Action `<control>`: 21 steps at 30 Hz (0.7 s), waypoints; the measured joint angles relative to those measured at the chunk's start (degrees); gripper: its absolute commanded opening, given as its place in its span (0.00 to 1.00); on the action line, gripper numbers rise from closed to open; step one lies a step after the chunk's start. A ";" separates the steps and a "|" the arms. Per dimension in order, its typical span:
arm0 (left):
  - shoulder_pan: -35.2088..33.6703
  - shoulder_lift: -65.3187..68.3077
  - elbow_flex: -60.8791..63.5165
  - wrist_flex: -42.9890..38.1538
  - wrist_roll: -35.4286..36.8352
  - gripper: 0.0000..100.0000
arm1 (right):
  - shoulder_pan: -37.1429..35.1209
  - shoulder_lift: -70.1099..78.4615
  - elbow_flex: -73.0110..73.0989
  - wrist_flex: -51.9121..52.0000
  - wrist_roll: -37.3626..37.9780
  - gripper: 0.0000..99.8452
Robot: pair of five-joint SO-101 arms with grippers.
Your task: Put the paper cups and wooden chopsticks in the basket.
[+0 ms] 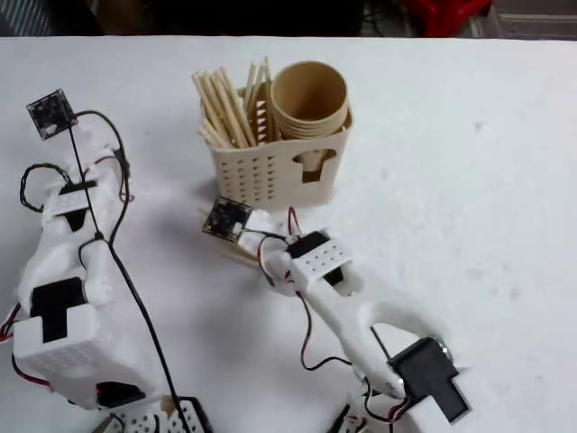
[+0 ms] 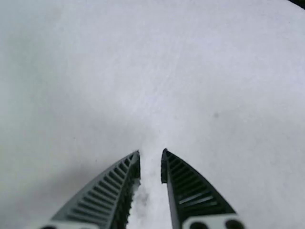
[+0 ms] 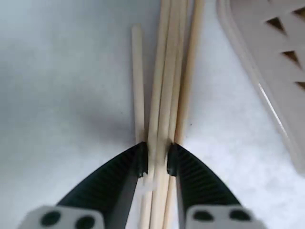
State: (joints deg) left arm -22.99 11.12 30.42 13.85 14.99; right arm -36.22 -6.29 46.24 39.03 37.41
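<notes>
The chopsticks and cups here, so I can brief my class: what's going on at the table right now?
The right gripper is closed on a few loose chopsticks lying on the table beside the basket. The basket already holds a stack of paper cups and a bundle of chopsticks. The left gripper sits over bare table, fingers slightly apart, holding nothing.
</notes>
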 measured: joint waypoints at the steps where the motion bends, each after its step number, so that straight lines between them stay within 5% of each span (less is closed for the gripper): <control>1: 0.00 0.00 0.00 0.00 0.00 0.09 | 0.18 0.00 0.00 -0.09 0.00 0.03; 8: 0.00 0.00 0.00 0.00 0.00 0.09 | 3.08 -1.58 -0.44 0.53 -0.09 0.02; 17: 0.00 0.00 0.00 0.00 0.00 0.09 | 3.16 -22.51 5.45 5.63 -3.96 0.02; 21: 0.00 0.00 0.00 0.00 0.00 0.09 | 2.64 -25.49 6.86 5.63 -4.04 0.10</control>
State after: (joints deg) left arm -22.99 11.12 30.42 13.85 14.99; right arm -33.58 -31.78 53.10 44.66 33.36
